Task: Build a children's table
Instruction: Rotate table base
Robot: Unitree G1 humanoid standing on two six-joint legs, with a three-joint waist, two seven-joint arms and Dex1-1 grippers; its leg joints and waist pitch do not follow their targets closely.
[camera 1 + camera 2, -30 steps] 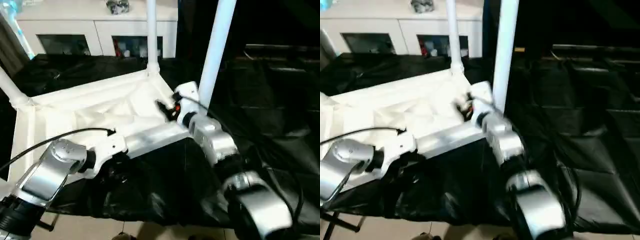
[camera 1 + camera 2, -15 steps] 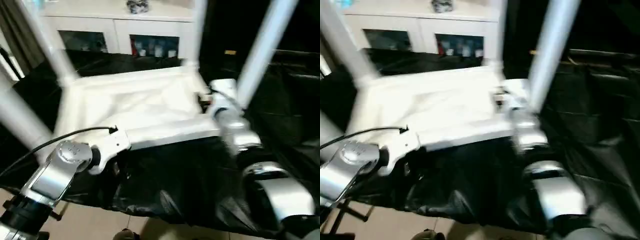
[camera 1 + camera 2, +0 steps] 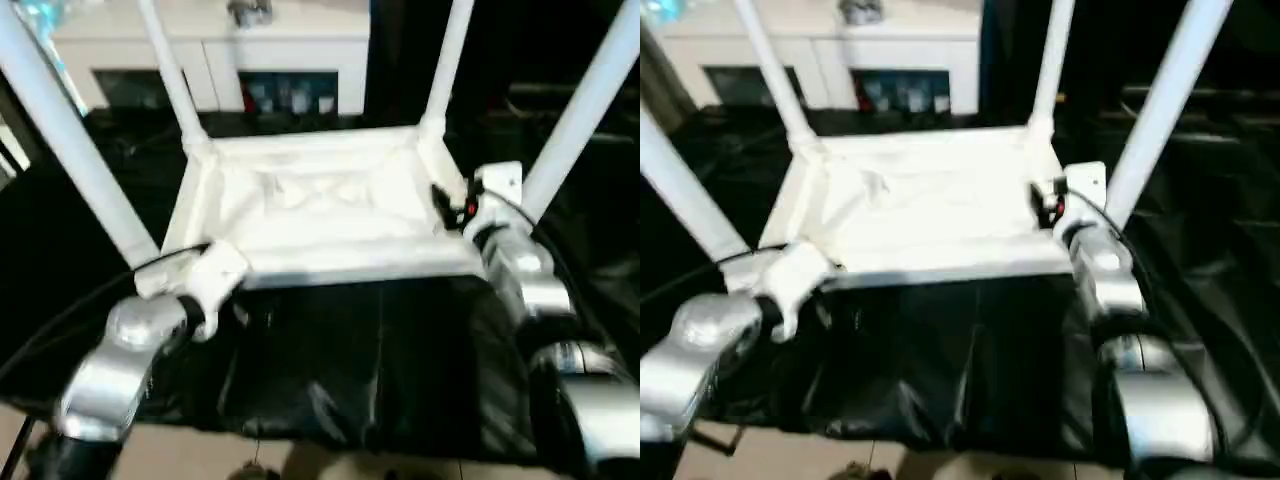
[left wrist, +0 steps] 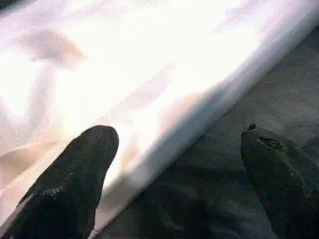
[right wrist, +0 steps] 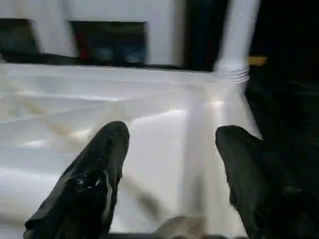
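Note:
The children's table lies upside down on black cloth, its white ribbed underside (image 3: 320,210) facing up. Several tapered white legs stand in its corner sockets, among them the far left leg (image 3: 170,80), the far right leg (image 3: 447,65) and the near right leg (image 3: 580,120). My left gripper (image 4: 179,144) is open at the near left corner, with the tabletop's rim (image 4: 199,114) running between its fingers. My right gripper (image 5: 169,139) is open over the ribbed underside by the right edge, just in front of the near right leg. A leg socket (image 5: 234,74) rises beyond it.
A white cabinet with glass doors (image 3: 280,50) stands behind the table. Black cloth (image 3: 380,370) covers the work surface and hangs over its front edge. Pale floor (image 3: 200,460) shows below. Dark padded surfaces lie to the right.
The table has swung round, so all the legs now show. The tabletop's near edge, slanted a second ago, now runs level across the view. My left gripper has moved along it to the near left corner; my right stays at the near right corner.

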